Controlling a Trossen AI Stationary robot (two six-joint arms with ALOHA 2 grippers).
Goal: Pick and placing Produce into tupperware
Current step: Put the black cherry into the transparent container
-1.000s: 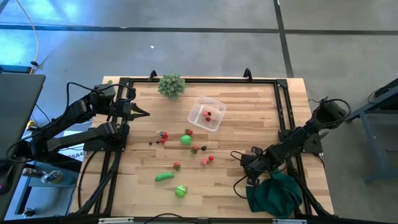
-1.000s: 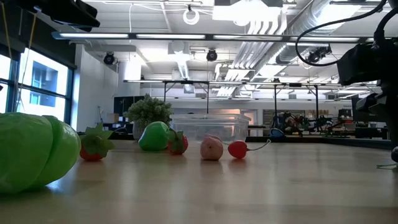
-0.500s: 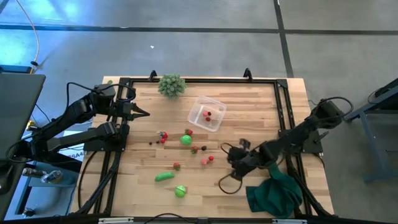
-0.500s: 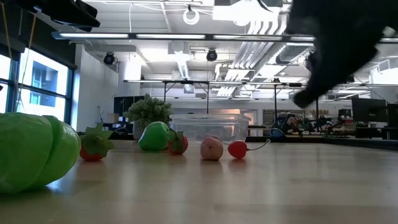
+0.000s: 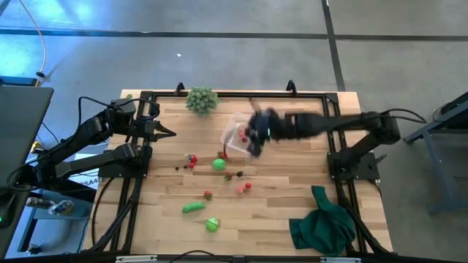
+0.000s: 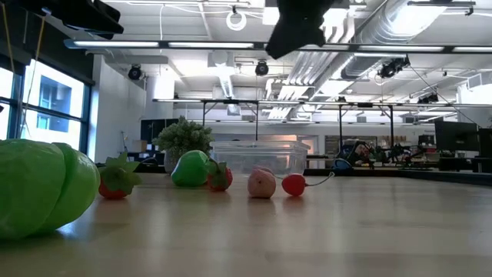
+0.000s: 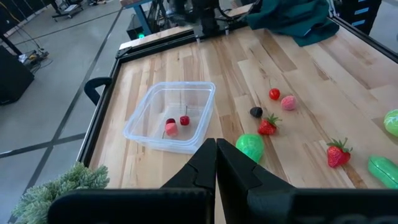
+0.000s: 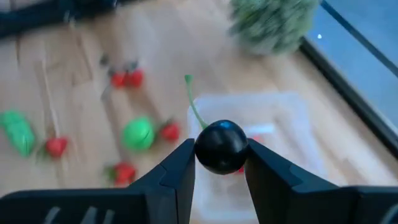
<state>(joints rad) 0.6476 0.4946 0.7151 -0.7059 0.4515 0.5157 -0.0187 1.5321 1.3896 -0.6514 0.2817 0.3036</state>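
Swung across from the near right corner beside the green cloth (image 5: pixel 324 226), now stretched out over the clear container (image 5: pixel 240 136): right gripper (image 8: pixel 219 163), high above the wood. Clamped between its two dark fingers (image 8: pixel 175 175): a glossy black cherry (image 8: pixel 221 146) with a thin green stem curving up. Blurred in the overhead view, so only a dark smear above the tub's rim. Unmoved at the left edge of the table (image 5: pixel 292 212): left gripper (image 7: pixel 215 160), fingers pressed together, pointing toward the container.

Thin see-through plastic, square with rounded corners and a flared lip, holding a few small red and pink pieces (image 7: pixel 176 124). Pale wooden planks underneath, grain running lengthwise, framed by black metal rail. Scattered on the boards near the tub: a smooth bright green ball (image 5: pixel 219 164), strawberries with leafy green caps (image 7: pixel 336 154), a pink round fruit (image 6: pixel 261 184), a red cherry with a stem (image 6: pixel 294 184), a green oblong pod (image 5: pixel 193 207), another green piece (image 5: pixel 212 225) closer to the front edge. Spiky pale-green ball (image 5: pixel 201 99) at the far edge, bristly all over. Soft crumpled folds in the cloth.
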